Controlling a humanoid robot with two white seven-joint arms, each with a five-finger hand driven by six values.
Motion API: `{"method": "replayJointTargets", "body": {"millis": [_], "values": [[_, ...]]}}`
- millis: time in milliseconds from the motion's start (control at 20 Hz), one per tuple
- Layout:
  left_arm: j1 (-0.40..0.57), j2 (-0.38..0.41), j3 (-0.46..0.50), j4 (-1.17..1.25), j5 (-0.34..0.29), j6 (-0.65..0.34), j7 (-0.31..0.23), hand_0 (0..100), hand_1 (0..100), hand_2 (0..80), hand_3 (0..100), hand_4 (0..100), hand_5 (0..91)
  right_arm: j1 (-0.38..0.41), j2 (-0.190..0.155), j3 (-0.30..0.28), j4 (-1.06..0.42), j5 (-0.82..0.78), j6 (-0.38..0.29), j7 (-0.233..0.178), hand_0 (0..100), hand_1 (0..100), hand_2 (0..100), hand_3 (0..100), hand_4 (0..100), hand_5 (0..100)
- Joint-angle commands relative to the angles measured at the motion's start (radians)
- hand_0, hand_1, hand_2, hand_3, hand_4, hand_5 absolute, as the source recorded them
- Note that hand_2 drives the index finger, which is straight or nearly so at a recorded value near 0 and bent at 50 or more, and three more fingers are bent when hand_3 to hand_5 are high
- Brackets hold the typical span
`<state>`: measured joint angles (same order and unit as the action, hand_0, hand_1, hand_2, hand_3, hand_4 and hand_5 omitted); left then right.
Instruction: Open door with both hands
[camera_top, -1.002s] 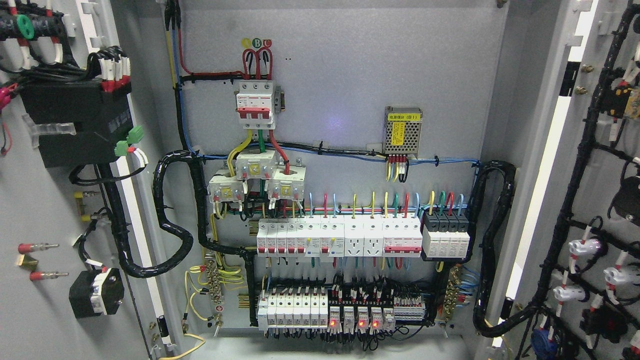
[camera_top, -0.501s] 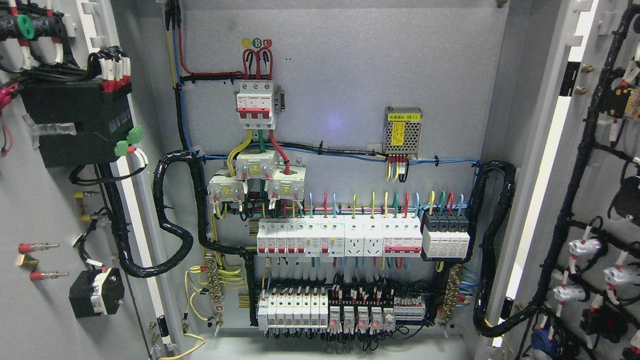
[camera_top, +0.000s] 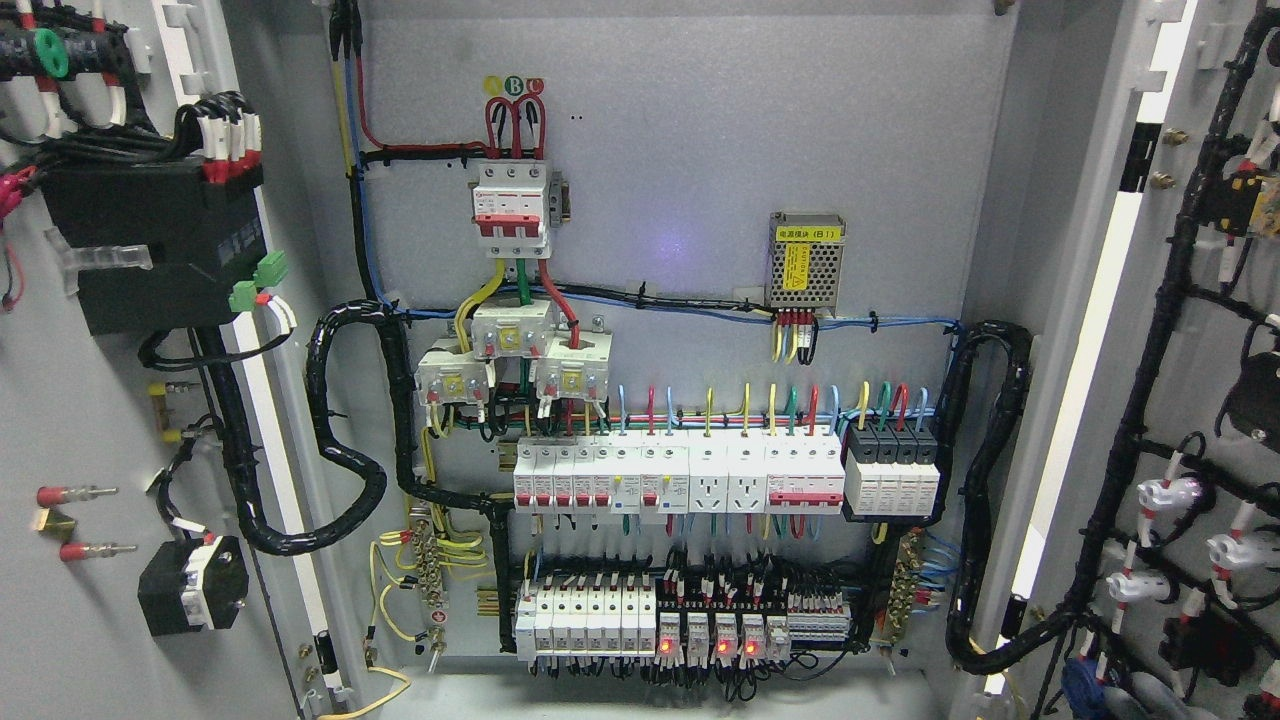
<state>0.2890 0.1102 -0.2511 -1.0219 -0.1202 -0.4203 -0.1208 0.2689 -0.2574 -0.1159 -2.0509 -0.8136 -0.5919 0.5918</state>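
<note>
Honestly not much is left to be done here by the look of it: both doors are already swung wide. Taking the white breaker row (camera_top: 680, 478) in the middle of the cabinet as the reference, the left door (camera_top: 90, 420) is seen far out to the left of it and the right door (camera_top: 1210, 330) far out to the right, each with its inner face turned toward the camera, wiring and black cable looms all on show. The long axis of both doors runs straight up and down, so any further swing would be made sideways, away from the breaker row, with each door pushed outward from its own side. Only part of one grey gripper can be found in the head view, at the bottom right edge, so how far the fingers are spread, or whether anything is held, can't be told, and nothing is being gripped as far as can be seen. Which arm is nearer to which door can't be judged either; going by the sides, the left door would presumably be served from the left and the right door from the right. Compared with the earlier frames, nothing seems to have been shifted: the doors are at the same angle and the cables hang the same way. The only changes spotted are a grey gripper come into view at the bottom right, by the right door, and the small red indicator lights (camera_top: 722, 648) below the breaker row, which look a touch brighter than half a second ago.
</note>
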Motion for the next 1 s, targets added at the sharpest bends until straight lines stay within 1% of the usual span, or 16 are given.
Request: {"method": "replayJointTargets", "body": {"millis": [0,150,250,301,351,451,501,551,701,852,952], "values": [[-0.023,0.181,-0.352,-0.759,-0.001,-0.216,0.001,0,0,0.0,0,0,0.0,-0.026,-0.063,-0.057,0.003,-0.006,0.001,0.0,0,0,0,0,0,0],[-0.04,0.166,-0.369,-0.759,-0.001,-0.443,0.004,0,0,0.0,0,0,0.0,-0.026,-0.065,-0.071,0.009,-0.013,0.001,0.0,0,0,0,0,0,0],[-0.036,0.117,-0.36,-0.762,0.001,-0.663,0.015,0,0,0.0,0,0,0.0,-0.028,-0.066,-0.073,0.009,-0.041,0.003,0.0,0,0,0,0,0,0],[-0.034,0.073,-0.344,-0.762,0.002,-0.778,0.026,0,0,0.0,0,0,0.0,-0.033,-0.066,-0.073,0.011,-0.053,0.003,0.0,0,0,0,0,0,0],[-0.031,0.012,-0.306,-0.764,0.002,-0.889,0.03,0,0,0.0,0,0,0.0,-0.034,-0.066,-0.073,0.011,-0.059,0.004,0.0,0,0,0,0,0,0],[-0.03,-0.088,-0.213,-0.762,0.001,-1.03,0.023,0,0,0.0,0,0,0.0,-0.039,-0.068,-0.073,0.021,-0.061,0.003,0.0,0,0,0,0,0,0],[-0.033,-0.13,-0.18,-0.764,0.001,-1.078,0.021,0,0,0.0,0,0,0.0,-0.039,-0.075,-0.073,0.027,-0.062,0.004,0.0,0,0,0,0,0,0],[-0.037,-0.151,-0.154,-0.773,0.001,-1.116,0.023,0,0,0.0,0,0,0.0,-0.037,-0.085,-0.073,0.029,-0.062,0.004,0.0,0,0,0,0,0,0],[-0.05,-0.159,-0.082,-0.878,0.007,-1.187,0.027,0,0,0.0,0,0,0.0,-0.042,-0.091,-0.073,0.044,-0.093,0.003,0.0,0,0,0,0,0,0],[-0.057,-0.161,-0.015,-0.964,0.062,-1.206,0.029,0,0,0.0,0,0,0.0,-0.042,-0.105,-0.076,0.052,-0.131,0.003,0.0,0,0,0,0,0,0],[-0.062,-0.158,0.054,-0.986,0.102,-1.239,0.029,0,0,0.0,0,0,0.0,-0.04,-0.108,-0.1,0.054,-0.131,0.003,0.002,0,0,0,0,0,0]]}}
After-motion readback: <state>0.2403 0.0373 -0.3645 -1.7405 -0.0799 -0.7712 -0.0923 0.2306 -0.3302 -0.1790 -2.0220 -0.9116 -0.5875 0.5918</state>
